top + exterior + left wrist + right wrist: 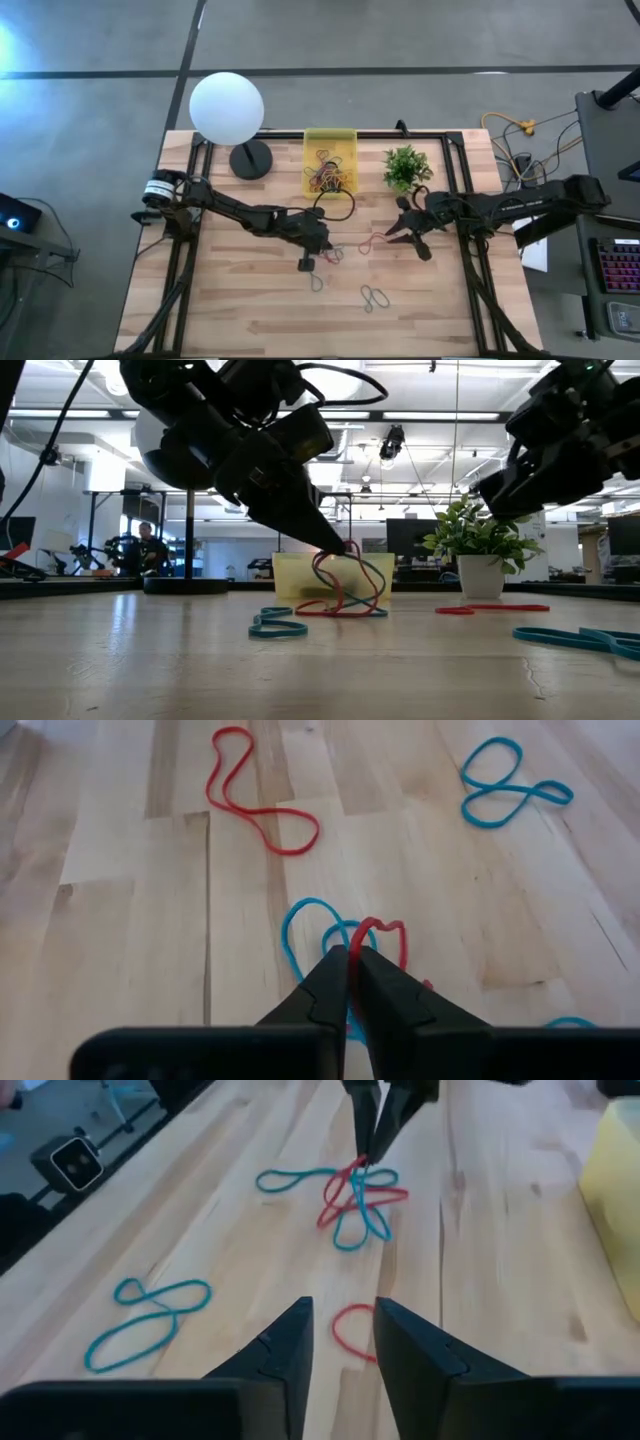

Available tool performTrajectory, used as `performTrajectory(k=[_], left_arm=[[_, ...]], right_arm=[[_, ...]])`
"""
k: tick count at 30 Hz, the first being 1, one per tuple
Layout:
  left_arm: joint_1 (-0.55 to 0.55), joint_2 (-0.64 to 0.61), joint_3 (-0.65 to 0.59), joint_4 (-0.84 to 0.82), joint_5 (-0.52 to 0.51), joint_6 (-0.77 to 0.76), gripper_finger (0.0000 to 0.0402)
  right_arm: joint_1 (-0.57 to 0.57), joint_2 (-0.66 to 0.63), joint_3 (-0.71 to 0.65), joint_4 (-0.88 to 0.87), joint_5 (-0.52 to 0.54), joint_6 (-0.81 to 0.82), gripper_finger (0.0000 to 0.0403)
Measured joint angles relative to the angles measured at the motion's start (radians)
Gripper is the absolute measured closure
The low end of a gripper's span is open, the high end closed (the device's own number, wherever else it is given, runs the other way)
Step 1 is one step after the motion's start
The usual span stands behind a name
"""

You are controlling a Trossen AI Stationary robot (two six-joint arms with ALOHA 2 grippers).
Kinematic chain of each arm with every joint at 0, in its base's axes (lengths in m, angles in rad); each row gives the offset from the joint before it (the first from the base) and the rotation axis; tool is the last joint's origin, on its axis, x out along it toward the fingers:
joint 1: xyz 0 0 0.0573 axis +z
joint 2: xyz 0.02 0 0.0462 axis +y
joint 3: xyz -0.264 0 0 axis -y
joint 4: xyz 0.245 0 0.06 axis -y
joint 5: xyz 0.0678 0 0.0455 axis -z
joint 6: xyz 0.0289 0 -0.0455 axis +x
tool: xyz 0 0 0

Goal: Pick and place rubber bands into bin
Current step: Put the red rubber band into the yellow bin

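Blue bands [585,638] lay loose on the surface [250,310]; several filled the bin [329,160]. Left hand [352,960] was clenched on a tangle [340,595]; right hand [340,1325] was released.

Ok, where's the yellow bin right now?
In the high view, the yellow bin sits at the table's far edge near the middle, between the white globe lamp and the small green plant, with rubber bands already inside.

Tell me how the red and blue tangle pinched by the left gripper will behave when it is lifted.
Probably floppy: the tangle lies in limp loops under the shut left gripper. Likely very light, since the strands look thin. The blue bands cross the pinched red band, so they may lift along with it or drop off.
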Motion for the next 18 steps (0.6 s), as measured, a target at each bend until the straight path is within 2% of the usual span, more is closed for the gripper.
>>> performTrajectory(k=[9, 12, 18], left_arm=[[-0.002, 0.000, -0.011, 0.012, 0.000, -0.019, 0.0333], [-0.002, 0.000, -0.012, 0.012, 0.000, -0.019, 0.0327], [-0.002, 0.000, -0.022, 0.013, 0.000, -0.019, 0.0327]], right_arm=[[0.000, 0.226, 0.066, 0.035, 0.004, -0.020, 0.0257], [0.000, 0.303, 0.084, 0.035, 0.005, -0.046, 0.0250], [-0.001, 0.438, 0.106, 0.036, 0.086, -0.078, 0.0249]])
